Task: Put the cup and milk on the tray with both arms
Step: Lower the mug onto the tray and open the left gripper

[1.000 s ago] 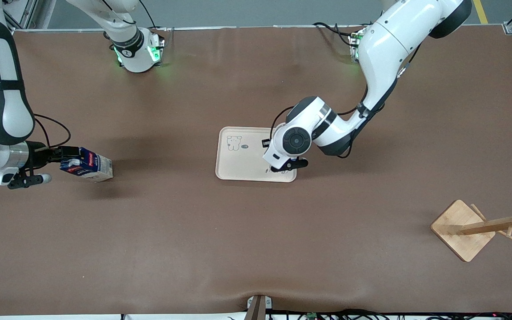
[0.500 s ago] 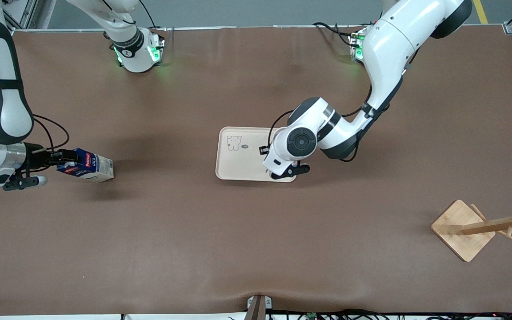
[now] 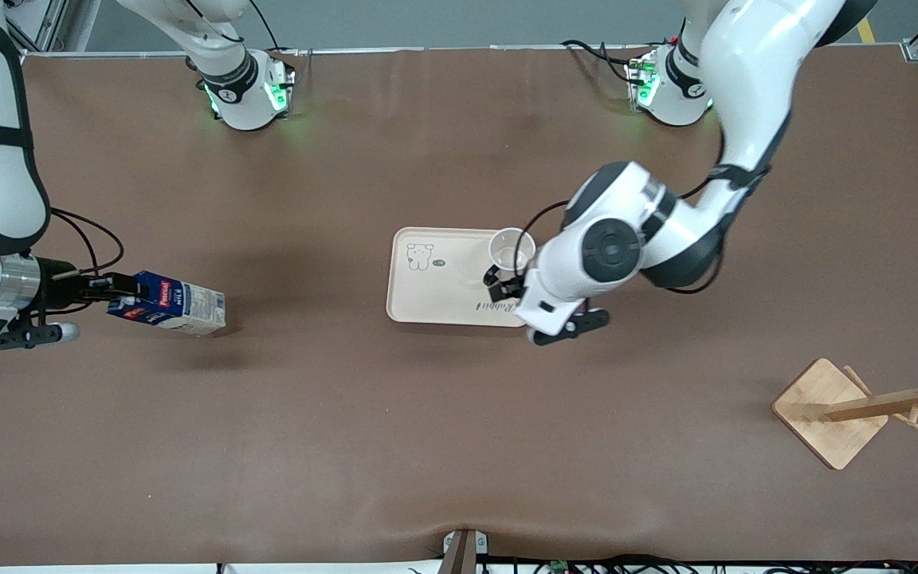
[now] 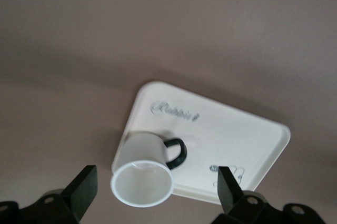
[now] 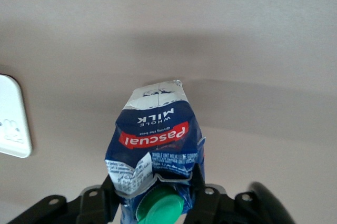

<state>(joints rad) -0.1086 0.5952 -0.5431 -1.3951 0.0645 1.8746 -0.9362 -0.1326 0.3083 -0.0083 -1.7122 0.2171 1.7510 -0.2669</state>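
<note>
The white cup [image 3: 511,249] [image 4: 143,174] with a black handle stands upright on the beige tray [image 3: 437,291] [image 4: 247,134], at the tray's corner toward the left arm's end. My left gripper [image 3: 504,285] [image 4: 155,190] hangs over the cup, open, with its fingers [image 4: 84,187] wide on either side and not touching it. Toward the right arm's end, my right gripper [image 3: 118,292] [image 5: 155,184] is shut on the cap end of the blue milk [image 3: 176,303] [image 5: 158,129] carton. The carton lies level, its top dented by the grip, and is well above the table.
A wooden rack [image 3: 829,410] with pegs stands near the left arm's end, nearer the front camera. A corner of the tray [image 5: 10,124] shows in the right wrist view. Bare brown table lies between the milk and the tray.
My left gripper opened, let go of the cup and drew back toward the left arm's end, uncovering it. My right gripper closed on the milk, and the carton shifted slightly toward the tray.
</note>
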